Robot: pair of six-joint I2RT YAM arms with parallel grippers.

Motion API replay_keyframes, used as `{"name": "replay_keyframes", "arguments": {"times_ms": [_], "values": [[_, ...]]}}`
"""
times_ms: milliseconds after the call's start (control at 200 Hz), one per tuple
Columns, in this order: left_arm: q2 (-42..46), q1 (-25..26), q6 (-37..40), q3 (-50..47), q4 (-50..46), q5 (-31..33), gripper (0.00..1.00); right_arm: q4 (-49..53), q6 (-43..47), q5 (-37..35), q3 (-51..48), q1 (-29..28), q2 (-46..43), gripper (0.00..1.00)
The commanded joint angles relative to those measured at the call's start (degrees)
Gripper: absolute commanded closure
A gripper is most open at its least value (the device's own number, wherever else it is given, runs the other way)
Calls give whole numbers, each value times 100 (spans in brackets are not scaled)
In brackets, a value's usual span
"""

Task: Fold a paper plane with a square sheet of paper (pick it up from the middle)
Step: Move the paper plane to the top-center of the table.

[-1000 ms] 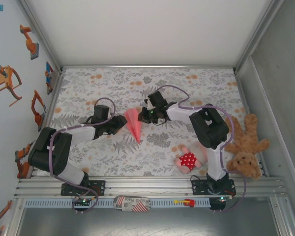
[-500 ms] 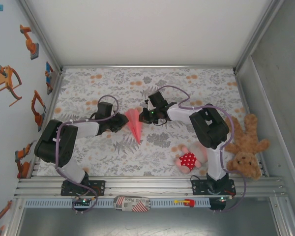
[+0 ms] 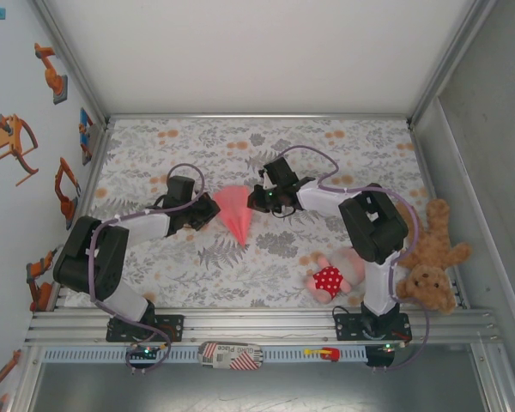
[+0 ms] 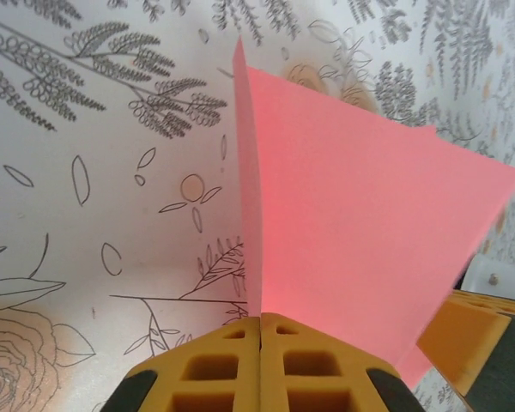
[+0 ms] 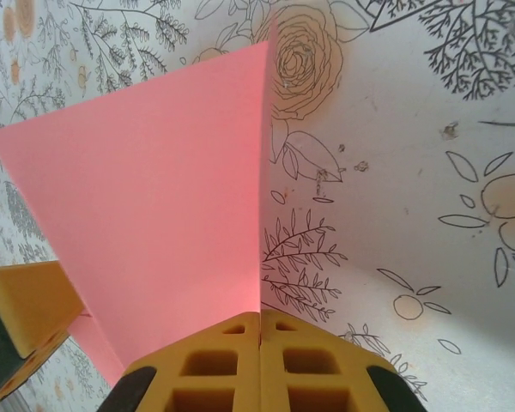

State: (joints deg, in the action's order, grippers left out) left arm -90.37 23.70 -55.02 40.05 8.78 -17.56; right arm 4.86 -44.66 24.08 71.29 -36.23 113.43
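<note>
The white tablecloth printed with grey leaves and orange blossoms [image 3: 197, 146] spreads beneath both pincers. A brown plush teddy bear [image 3: 429, 257] lies well to the right of the right pincer [image 3: 259, 199], at the cloth's edge. A pink plush doll in a red dotted dress [image 3: 330, 276] lies to the right of that pincer and nearer the arm bases, just beside the bear.

Between the right pincer and the left pincer [image 3: 213, 209] sits the salmon-pink paper plane [image 3: 234, 210], a narrow pointed dart of plain thin paper with a centre crease. Its long axis runs far to near, crossing the line that joins the two pincers. The sharp nose points toward the arm bases, leaning slightly right, and the wide tail lies on the far side.

Each pincer is clamped on one wing. In the left wrist view the yellow pads [image 4: 210, 369] meet with a smooth pink flap running into their seam. The right wrist view shows the same at its own pads [image 5: 210, 373].

A small red-and-white striped label [image 3: 230, 354] sits on the metal rail on the near side, by the arm bases. Its writing is too small to read.
</note>
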Motion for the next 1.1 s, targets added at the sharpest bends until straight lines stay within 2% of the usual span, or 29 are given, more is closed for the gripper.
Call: {"name": "replay_keyframes", "arguments": {"times_ms": [0, 441, 566, 731, 891, 1092], "values": [[70, 29, 194, -1, -93, 78, 96, 59, 101, -218, -106, 42, -142, 99], [-171, 55, 15, -158, 124, 156, 97, 80, -85, -322, -124, 37, 24, 97], [-221, 54, 26, -147, 135, 87, 97, 211, 69, -430, -69, 37, -177, 85], [-224, 73, 29, -119, 157, -7, 97, 710, 560, -919, -35, -28, -589, 68], [-237, 89, 44, -87, 156, -55, 96, 1321, 1166, -1525, 89, -407, -859, 64], [-228, 91, 50, -85, 119, -19, 97, 1674, 1560, -1707, 319, -882, -704, 55]]}}
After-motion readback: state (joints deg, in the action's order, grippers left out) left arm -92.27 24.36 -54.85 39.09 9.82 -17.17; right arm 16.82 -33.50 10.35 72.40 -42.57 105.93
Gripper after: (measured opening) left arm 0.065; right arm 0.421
